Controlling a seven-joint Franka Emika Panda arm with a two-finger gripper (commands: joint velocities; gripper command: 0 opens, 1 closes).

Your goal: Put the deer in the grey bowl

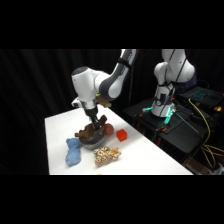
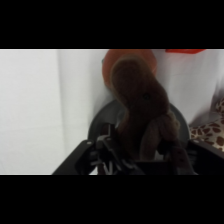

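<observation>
Side view: a white robot arm reached down from upper right over a white surface (image 1: 145,155). Its claw (image 1: 95,120) hung just above the grey bowl (image 1: 92,144), pinching the deer (image 1: 94,129), a dark brown plush w/ floppy limbs. The deer's lower part draped onto or into the bowl; one end stuck up toward the claw. Whether it touched the bowl floor could not be told.

Wrist view: the deer (image 2: 142,115) filled the centre, hanging from the claw (image 2: 132,160) at the bottom edge, w/ the bowl's dark round rim (image 2: 97,125) directly behind & below it. The claw's fingers showed on both sides of the plush, and the toy clearly hung from them, so the grip read as closed on the deer.

Other things: a light blue plush (image 1: 74,152) just beside the bowl on the near-left; a tan spotted plush (image 1: 106,156) near the bowl in front; a red block (image 1: 121,134) to the right; a reddish-orange round thing (image 1: 108,129) close behind the bowl, also seen past the deer in wrist view (image 2: 107,65).

Judgement: the step in hand looked like the release over the bowl. To do it well, the claw should stay centred over the rim, lower until most of the body sat inside, then open straight up, since limp limbs could hang over the edge or snag on a finger & pull the toy out.
</observation>
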